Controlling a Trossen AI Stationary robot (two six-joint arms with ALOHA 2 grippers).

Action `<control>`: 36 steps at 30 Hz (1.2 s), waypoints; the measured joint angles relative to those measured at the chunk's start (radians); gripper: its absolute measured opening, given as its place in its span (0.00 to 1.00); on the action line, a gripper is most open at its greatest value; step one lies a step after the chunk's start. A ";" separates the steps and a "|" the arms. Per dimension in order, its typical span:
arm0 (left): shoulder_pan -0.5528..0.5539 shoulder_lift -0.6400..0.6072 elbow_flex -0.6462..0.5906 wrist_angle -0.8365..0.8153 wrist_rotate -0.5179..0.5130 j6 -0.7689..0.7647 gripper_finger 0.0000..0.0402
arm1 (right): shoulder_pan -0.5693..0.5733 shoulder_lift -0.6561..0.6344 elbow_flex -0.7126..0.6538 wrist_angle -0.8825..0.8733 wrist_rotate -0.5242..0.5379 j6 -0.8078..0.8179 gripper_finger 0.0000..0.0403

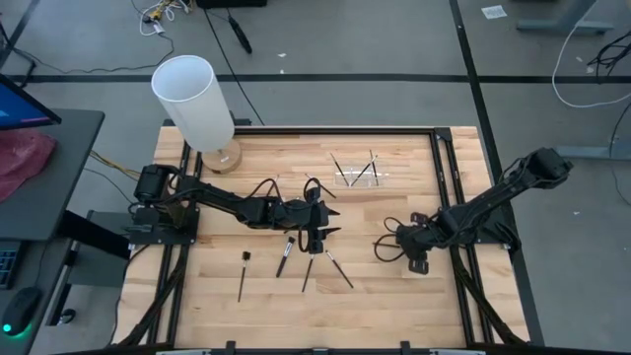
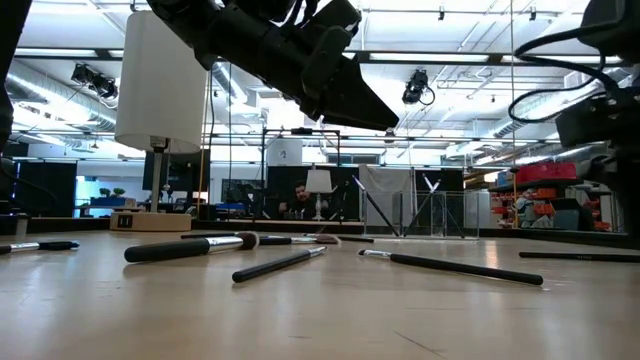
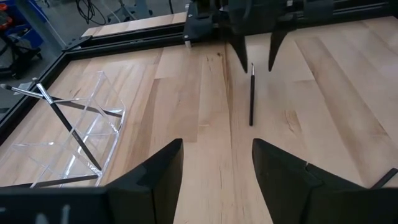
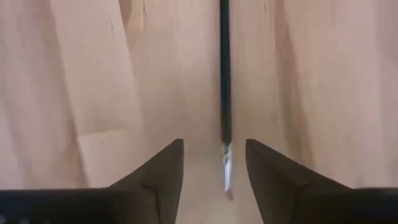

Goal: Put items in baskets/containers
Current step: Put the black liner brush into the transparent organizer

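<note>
Two matte black, slim jointed arms, left (image 1: 222, 202) and right (image 1: 493, 202). Loose black cables looped along each. Dark wedge-shaped fingers (image 3: 155, 177) tapering to points.

The clear holder (image 1: 357, 175) is sitting on the counter (image 1: 266, 306) toward its far edge, right of centre, with several brushes (image 1: 367, 171) leaning inside it. The white cylinder (image 1: 194, 102) is standing at the far left corner. Four loose brushes (image 1: 284, 256) are lying near the front, left of centre. The left end effector (image 1: 317, 234) is hovering above them. The right end effector (image 1: 419, 254) is sitting low over another brush (image 4: 224, 68), right of centre.
</note>
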 joint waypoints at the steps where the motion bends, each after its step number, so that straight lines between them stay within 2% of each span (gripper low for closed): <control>1: 0.000 0.000 0.000 0.000 0.000 0.000 0.49 | 0.008 0.000 -0.003 0.003 0.017 -0.012 0.44; 8: 0.000 0.000 0.000 -0.005 0.000 0.000 0.49 | 0.059 -0.001 -0.058 0.013 0.051 0.029 0.37; 12: 0.000 0.000 0.000 -0.007 0.001 0.000 0.49 | 0.097 -0.006 -0.106 0.049 0.084 0.091 0.28; 17: 0.000 0.000 0.000 -0.008 0.001 0.000 0.49 | 0.168 -0.011 -0.141 0.096 0.169 0.167 0.13; 21: -0.001 0.000 0.000 -0.010 0.001 0.000 0.49 | 0.230 -0.006 -0.150 0.122 0.237 0.203 0.05; 26: -0.001 0.000 0.000 -0.011 0.000 0.000 0.49 | 0.265 0.002 -0.160 0.183 0.316 0.249 0.02; 36: -0.001 0.000 0.000 -0.011 0.000 0.000 0.49 | 0.260 0.071 -0.164 0.385 0.466 0.200 0.02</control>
